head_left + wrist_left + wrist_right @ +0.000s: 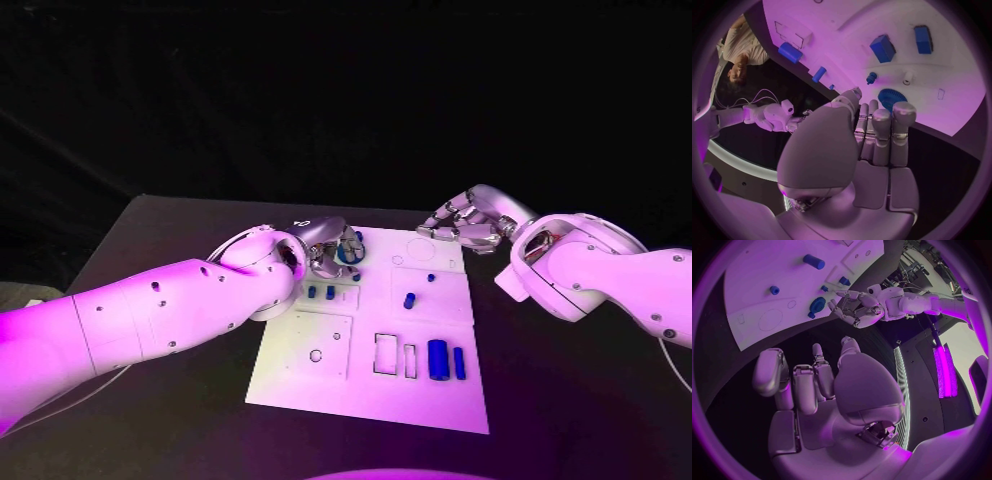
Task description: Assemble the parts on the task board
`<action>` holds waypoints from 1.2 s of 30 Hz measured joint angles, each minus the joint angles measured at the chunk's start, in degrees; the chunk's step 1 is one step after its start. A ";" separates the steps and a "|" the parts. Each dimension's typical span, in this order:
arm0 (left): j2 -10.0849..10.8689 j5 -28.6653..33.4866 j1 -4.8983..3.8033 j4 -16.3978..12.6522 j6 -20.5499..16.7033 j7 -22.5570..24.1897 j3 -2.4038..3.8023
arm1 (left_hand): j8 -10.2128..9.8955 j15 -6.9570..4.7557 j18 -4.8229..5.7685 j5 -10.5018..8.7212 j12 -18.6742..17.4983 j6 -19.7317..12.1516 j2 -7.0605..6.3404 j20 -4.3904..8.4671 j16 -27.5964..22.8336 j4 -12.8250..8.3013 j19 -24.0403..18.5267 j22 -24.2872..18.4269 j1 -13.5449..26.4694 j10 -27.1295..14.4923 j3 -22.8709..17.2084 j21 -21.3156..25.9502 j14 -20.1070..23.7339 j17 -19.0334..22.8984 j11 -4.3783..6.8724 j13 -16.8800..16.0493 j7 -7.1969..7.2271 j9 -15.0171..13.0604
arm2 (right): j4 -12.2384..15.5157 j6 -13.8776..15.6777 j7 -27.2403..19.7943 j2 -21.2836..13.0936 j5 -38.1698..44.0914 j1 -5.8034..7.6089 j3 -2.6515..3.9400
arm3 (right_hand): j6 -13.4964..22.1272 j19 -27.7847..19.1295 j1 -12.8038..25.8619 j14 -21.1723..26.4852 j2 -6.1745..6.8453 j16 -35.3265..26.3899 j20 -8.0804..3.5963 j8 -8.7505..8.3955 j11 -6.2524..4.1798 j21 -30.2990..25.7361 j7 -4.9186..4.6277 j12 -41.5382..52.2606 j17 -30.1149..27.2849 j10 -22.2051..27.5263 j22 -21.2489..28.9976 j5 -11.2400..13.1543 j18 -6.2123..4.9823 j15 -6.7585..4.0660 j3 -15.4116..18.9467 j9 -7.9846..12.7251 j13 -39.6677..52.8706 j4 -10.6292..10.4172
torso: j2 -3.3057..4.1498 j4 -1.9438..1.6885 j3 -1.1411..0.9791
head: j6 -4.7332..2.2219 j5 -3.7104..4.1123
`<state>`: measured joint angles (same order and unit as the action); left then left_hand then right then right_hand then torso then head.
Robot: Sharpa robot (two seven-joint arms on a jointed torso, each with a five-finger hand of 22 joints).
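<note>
Hands first: the left hand (335,245) hovers with loosely curled fingers holding nothing over a blue gear (349,252) at the task board (296,385)'s eleven o'clock corner, probably lining up a grasp. The right hand (464,225), curled and empty, waits off the one o'clock corner. Two long blue bars (447,360) at five o'clock point toward twelve.

I see the task board (310,385) lying flat in the middle of the tabletop (577,400), and I place everything else from it. My left hand (335,246) hangs over its far left corner, just above a round toothed part (349,254), while my right hand (464,225) sits off its far right corner, above the tabletop. On the board, two small parts (320,292) lie side by side near its left edge, two parts lie near its middle, and two long parts (447,361) lie side by side toward its near right corner.
</note>
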<state>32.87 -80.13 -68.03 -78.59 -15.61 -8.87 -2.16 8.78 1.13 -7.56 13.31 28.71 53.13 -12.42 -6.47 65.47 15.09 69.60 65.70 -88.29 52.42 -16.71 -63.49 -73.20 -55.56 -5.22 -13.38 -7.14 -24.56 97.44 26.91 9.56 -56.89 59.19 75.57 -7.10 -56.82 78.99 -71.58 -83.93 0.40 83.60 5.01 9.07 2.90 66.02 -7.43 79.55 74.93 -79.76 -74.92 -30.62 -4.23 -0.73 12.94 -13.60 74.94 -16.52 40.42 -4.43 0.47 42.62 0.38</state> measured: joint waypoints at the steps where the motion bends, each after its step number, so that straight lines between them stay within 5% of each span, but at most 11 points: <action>1: -0.17 -0.90 0.04 0.12 0.20 0.00 -0.01 | -0.19 0.14 0.00 0.00 -0.44 0.00 -0.04 -0.01 0.34 0.00 0.42 0.41 0.04 -0.15 0.00 -0.43 -0.31 0.00 -0.15 0.32 0.00 0.37 | 0.00 0.01 -0.01 0.01 0.00 0.00 0.00 | 0.00 0.00 0.00 0.00 0.00 -0.03 0.00 0.00 -0.08 -0.04 0.00 0.00 0.00 0.08 0.00 0.00 -0.48 0.00 0.00 0.00 0.00 0.00 | 0.01 0.02 -0.02 | -0.01 0.02; 11: -1.79 -7.37 0.17 0.96 3.97 -0.98 -0.09 | -0.52 0.11 1.76 0.00 -2.82 2.75 -0.34 -0.07 5.63 -0.32 5.21 6.11 0.34 0.31 -0.32 -6.69 -4.21 -3.37 -0.30 2.88 0.51 3.30 | 0.08 0.09 -0.09 0.15 0.01 -0.01 -0.01 | 0.00 0.00 0.00 0.00 0.00 -0.03 0.00 0.00 -0.08 -0.03 0.00 0.00 -0.01 0.08 0.01 0.00 -0.60 0.00 0.00 0.01 0.00 0.00 | -0.01 0.06 -0.07 | 0.04 0.24; 36: -3.92 -9.84 0.20 3.68 7.36 -2.66 -0.06 | -2.68 -0.11 2.45 0.00 -7.21 4.55 0.51 0.23 8.86 -1.45 8.53 9.25 -0.50 4.55 -4.20 -11.00 -6.60 -5.12 0.02 5.99 -0.05 6.82 | 0.23 0.28 -0.20 0.25 0.02 -0.02 -0.01 | 0.00 0.01 -0.23 0.00 0.23 -0.03 0.00 0.00 -0.08 -0.02 0.00 0.00 -0.02 0.08 0.02 -0.22 -0.60 0.00 0.00 0.02 -0.02 0.00 | -0.06 -0.01 -0.07 | 0.25 0.58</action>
<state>28.95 -89.97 -67.84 -74.91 -8.25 -11.53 -2.22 6.10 1.02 -5.11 13.31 21.50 57.68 -11.91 -6.24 74.33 13.63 78.13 74.95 -88.79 56.96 -20.91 -74.49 -79.80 -60.68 -5.20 -7.38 -7.19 -17.74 97.66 27.19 9.35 -56.64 59.20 75.55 -7.11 -56.82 79.00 -71.81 -83.93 0.63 83.57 5.02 9.07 2.82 66.00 -7.44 79.55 74.91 -79.68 -74.90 -30.83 -4.83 -0.73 12.94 -13.57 74.92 -16.53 40.36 -4.44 0.40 42.86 0.96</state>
